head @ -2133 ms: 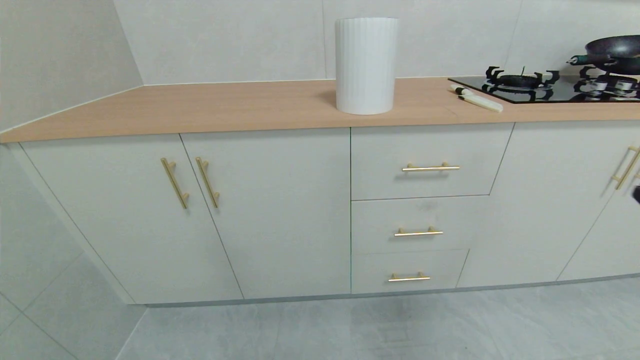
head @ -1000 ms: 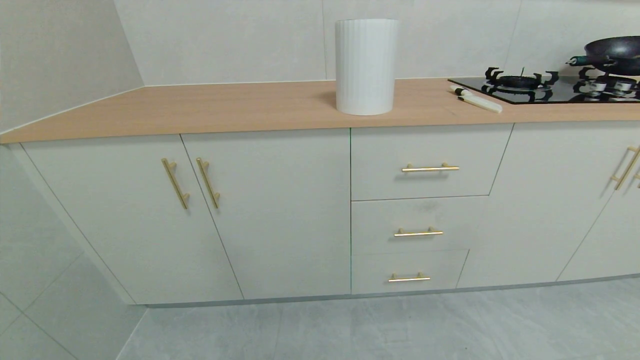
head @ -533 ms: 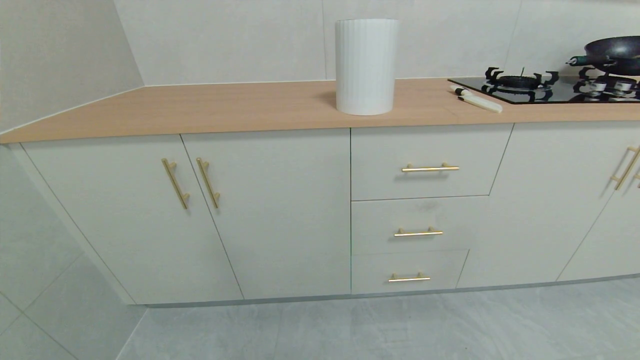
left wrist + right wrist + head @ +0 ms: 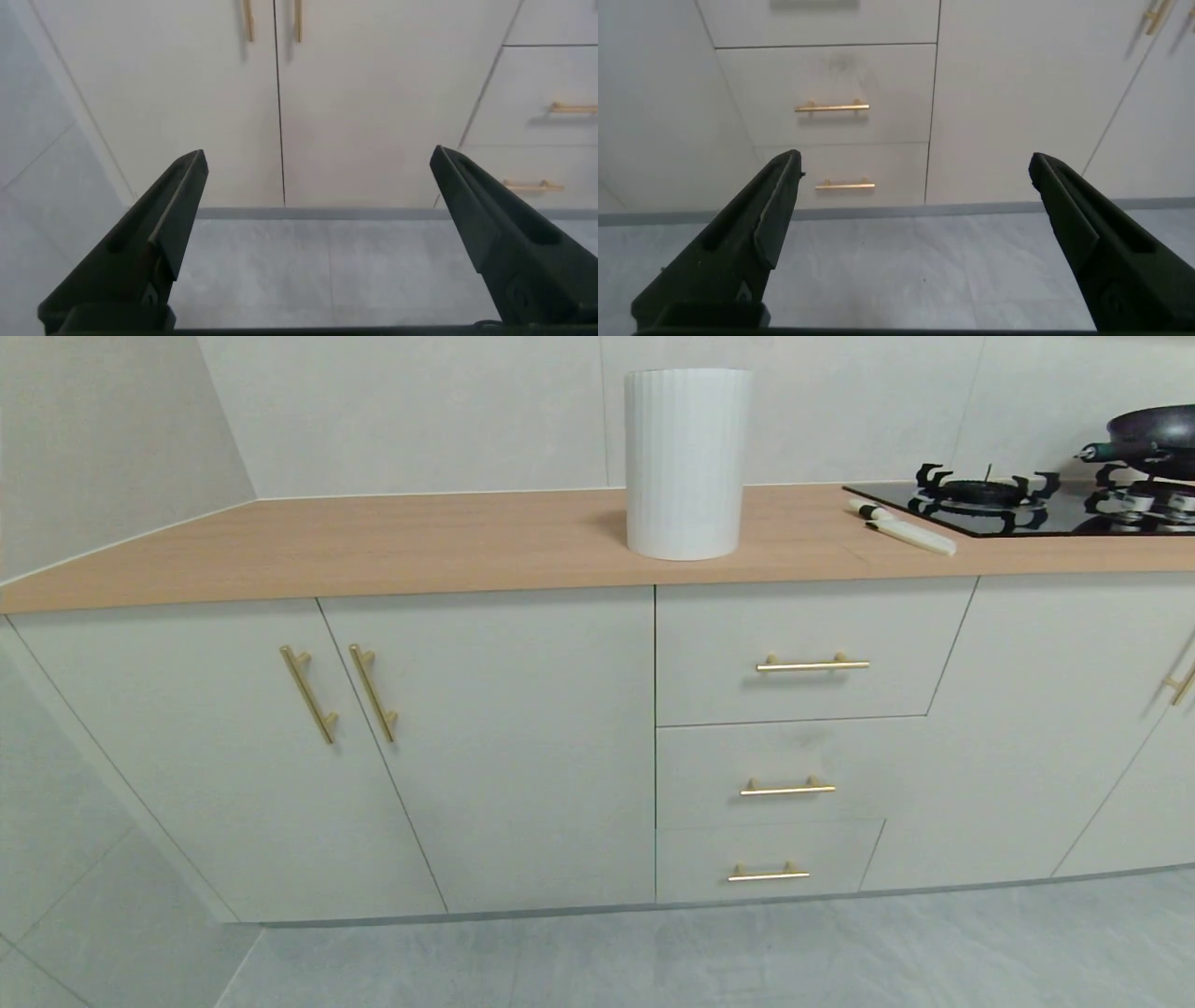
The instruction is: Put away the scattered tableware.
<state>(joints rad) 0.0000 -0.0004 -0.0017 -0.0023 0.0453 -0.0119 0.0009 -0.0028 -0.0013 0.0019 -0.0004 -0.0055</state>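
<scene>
Two pale, long utensils (image 4: 902,530) lie side by side on the wooden countertop (image 4: 420,541), just left of the hob. A tall white ribbed holder (image 4: 686,462) stands upright on the counter, left of them. My left gripper (image 4: 316,159) is open with nothing between its fingers, low down in front of the double cabinet doors (image 4: 276,93) and the floor. My right gripper (image 4: 913,161) is open too and holds nothing, low in front of the lower drawers (image 4: 831,108).
A black glass hob (image 4: 1018,504) with burner grates sits at the counter's right end, with a dark pan (image 4: 1153,429) on the far burner. Below are three drawers with gold handles (image 4: 812,664) and cabinet doors (image 4: 336,695). Grey tiled floor (image 4: 653,961) lies in front.
The whole head picture has shifted slightly, so the camera moved; the counter's things stayed put. A dark shape at the right edge 2.1 s ago is gone.
</scene>
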